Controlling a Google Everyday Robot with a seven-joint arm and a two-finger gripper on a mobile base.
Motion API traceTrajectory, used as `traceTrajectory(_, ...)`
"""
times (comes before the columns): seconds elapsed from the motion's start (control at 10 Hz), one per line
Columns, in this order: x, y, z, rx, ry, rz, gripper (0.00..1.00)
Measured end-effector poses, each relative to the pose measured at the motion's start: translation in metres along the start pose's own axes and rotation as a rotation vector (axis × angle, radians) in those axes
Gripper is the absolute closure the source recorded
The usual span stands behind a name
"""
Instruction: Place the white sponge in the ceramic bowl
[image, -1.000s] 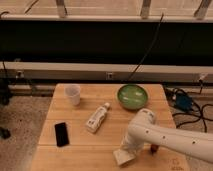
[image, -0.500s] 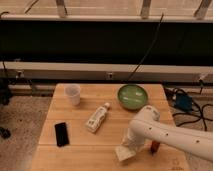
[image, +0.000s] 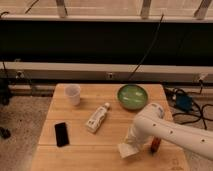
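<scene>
Tool (image: 131, 146) low over the counter's (image: 80, 145) front edge, right of centre, clenched on the white sponge (image: 128, 150), which sits at the counter surface under the arm's tip; ceramic bowl (image: 133, 96) well apart at back right; white bottle (image: 97, 118) lying mid-counter; black phone (image: 61, 134) flat at left; translucent cup (image: 73, 94) upright back left; sm. red-orange thing (image: 155, 145) just right of tool.

No legible text anywhere.
</scene>
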Motion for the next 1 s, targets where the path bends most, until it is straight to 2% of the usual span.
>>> traceTrajectory(1.0, 0.031, -0.001, -0.038, 0.033, 0.032, 0.013, 0.99)
